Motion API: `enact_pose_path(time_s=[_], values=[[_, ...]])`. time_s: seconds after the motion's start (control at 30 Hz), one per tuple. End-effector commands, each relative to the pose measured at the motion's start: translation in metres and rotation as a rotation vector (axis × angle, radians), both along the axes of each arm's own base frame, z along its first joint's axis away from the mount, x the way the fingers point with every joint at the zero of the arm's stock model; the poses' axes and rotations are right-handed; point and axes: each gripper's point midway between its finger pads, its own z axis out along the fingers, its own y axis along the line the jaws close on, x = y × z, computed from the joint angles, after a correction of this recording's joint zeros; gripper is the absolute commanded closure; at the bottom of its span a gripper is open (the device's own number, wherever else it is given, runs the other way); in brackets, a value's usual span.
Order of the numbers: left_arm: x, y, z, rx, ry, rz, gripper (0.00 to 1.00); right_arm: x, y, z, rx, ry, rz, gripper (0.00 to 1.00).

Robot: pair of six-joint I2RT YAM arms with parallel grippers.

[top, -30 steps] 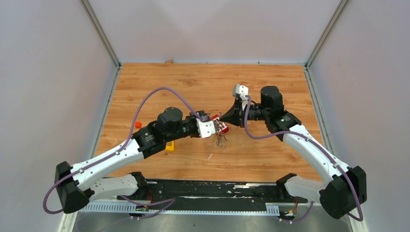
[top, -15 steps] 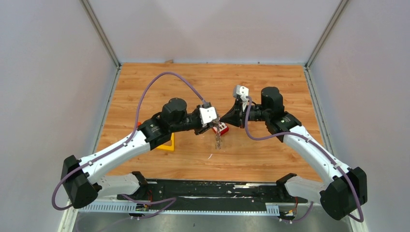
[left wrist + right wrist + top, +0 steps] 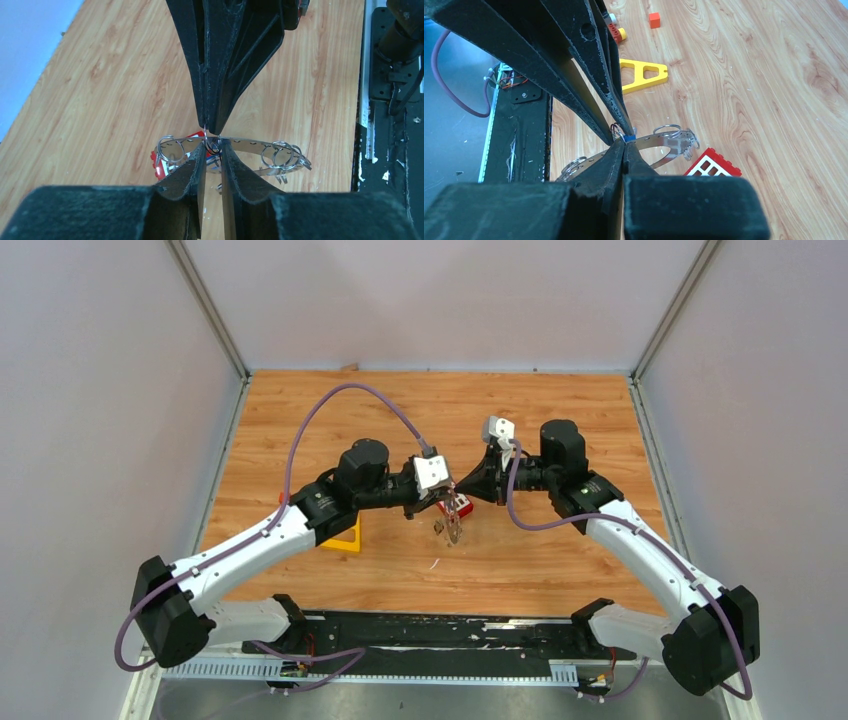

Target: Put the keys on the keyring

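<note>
Keyring (image 3: 245, 142): thin metal band hung with small rings, held off the table where the fingertips of both grippers meet.
Table (image 3: 540, 410): pale wood planks with grey walls on three sides; a red block (image 3: 714, 162) lies beneath the fingertips.
Right gripper (image 3: 625, 143): arm reaches inward, fingers pressed together and clamped on the band.
Left gripper (image 3: 213, 147): tip to tip with the right; fingers narrowly apart astride the band, grip unclear.

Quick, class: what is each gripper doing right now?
Left gripper: fingers narrowly apart at the keyring; grip cannot be told.
Right gripper: shut on the keyring.
</note>
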Motion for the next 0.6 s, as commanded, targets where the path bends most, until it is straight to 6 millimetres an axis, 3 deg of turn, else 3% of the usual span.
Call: enact_pose_path(time_s=[0.0,0.47,0.57], values=[[0.001,-0.01,0.033,-0.091,-0.019,-0.021,0.77,-0.002,0.001,0.018,0.044,-0.064,0.021,1.0],[-0.005,-0.015,0.035,-0.103,-0.005,-0.078,1.0,-0.004,0.001,0.013,0.04,-0.07,0.034,1.0],[-0.01,-0.017,0.035,-0.096,-0.004,-0.109,1.0,-0.006,0.001,0.012,0.04,-0.075,0.046,1.0]])
